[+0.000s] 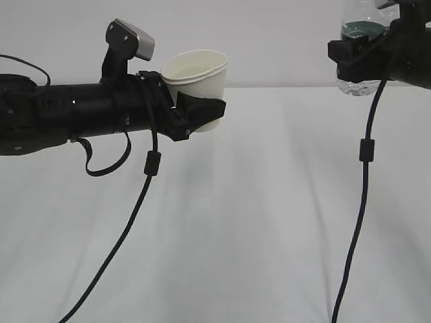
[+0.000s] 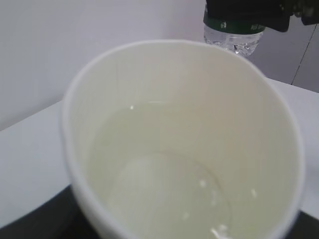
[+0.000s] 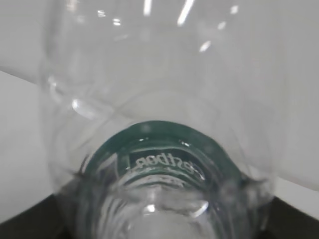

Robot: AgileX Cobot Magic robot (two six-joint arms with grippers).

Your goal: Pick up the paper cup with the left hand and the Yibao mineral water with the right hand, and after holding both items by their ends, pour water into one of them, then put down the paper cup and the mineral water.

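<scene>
The paper cup (image 1: 199, 75) hangs upright in the air at left of centre, well above the table. My left gripper (image 1: 199, 111) is shut on its lower half, one black finger across the front. Inside the cup (image 2: 179, 124) lies clear water (image 2: 164, 194), part way up. The Yibao mineral water (image 1: 358, 40) hangs at the top right, green label above, clear rounded end below, with my right gripper (image 1: 357, 54) shut round its middle. From the left wrist the bottle (image 2: 232, 40) shows beyond the cup's rim. The bottle (image 3: 159, 99) fills the right wrist view.
A white table (image 1: 256, 222) spreads below both arms against a pale wall. One black cable (image 1: 145, 195) hangs from the left arm toward the front edge. Another cable (image 1: 360, 202) drops from the right arm. A wide gap lies between cup and bottle.
</scene>
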